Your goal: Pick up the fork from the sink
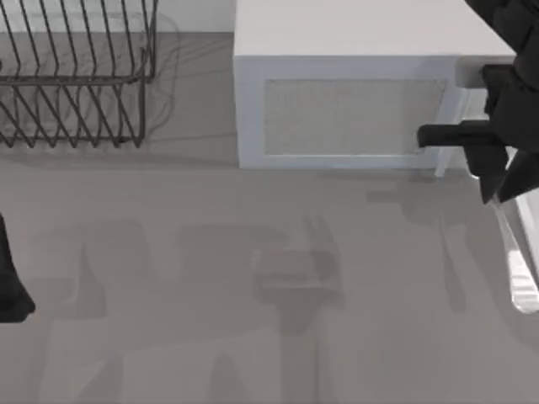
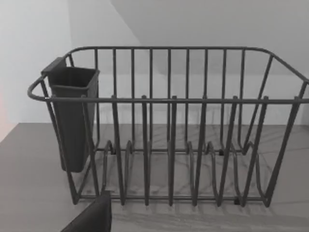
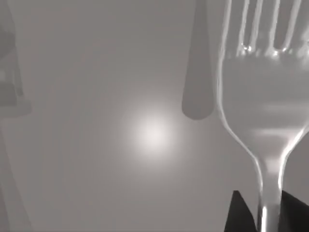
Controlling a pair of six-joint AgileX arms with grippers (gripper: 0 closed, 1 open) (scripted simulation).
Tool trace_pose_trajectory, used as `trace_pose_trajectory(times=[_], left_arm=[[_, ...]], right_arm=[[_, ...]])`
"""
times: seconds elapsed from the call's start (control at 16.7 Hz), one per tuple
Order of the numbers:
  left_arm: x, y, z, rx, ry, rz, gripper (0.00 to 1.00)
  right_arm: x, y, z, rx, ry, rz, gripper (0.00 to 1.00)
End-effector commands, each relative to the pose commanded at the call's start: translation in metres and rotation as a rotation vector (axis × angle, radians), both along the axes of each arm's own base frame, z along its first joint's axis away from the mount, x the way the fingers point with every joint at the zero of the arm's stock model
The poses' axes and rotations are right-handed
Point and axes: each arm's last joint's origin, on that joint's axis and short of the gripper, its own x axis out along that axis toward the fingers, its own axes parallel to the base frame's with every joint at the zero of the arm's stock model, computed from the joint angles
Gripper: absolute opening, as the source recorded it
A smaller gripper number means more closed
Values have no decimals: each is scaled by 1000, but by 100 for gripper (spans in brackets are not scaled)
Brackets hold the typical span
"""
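The fork (image 1: 520,265) is a slim shiny silver piece hanging above the grey counter at the right edge of the top view. My right gripper (image 1: 497,189) is shut on its upper part, in front of the white box's right end. In the right wrist view the fork (image 3: 260,96) looms close, tines pointing away, and its narrow neck is pinched between the two dark fingertips (image 3: 237,215) of the right gripper (image 3: 265,217). Its shadow falls on the surface below. The sink is out of view. My left arm (image 1: 10,286) is parked at the left edge of the table.
A white microwave-like box (image 1: 354,84) stands at the back, right of centre. A dark wire dish rack (image 1: 76,84) sits at the back left; the left wrist view faces this rack (image 2: 169,121) and the dark cutlery cup (image 2: 72,121) on it. Bare grey counter (image 1: 253,320) lies in front.
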Motion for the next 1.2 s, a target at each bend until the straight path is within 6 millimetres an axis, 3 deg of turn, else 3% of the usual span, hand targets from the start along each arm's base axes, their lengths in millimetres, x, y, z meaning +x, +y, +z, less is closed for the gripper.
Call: trace_pose_trajectory(times=[0.42,0.96,1.2], left_arm=[[0,0,0,0,0,0,100],[0,0,0,0,0,0,100],[0,0,0,0,0,0,100]], right_arm=[[-2,0,-7,3,24,-2,0],[-3,3,-91,2,71,-2,0],[-1,0,-109,0,12,-1,0]])
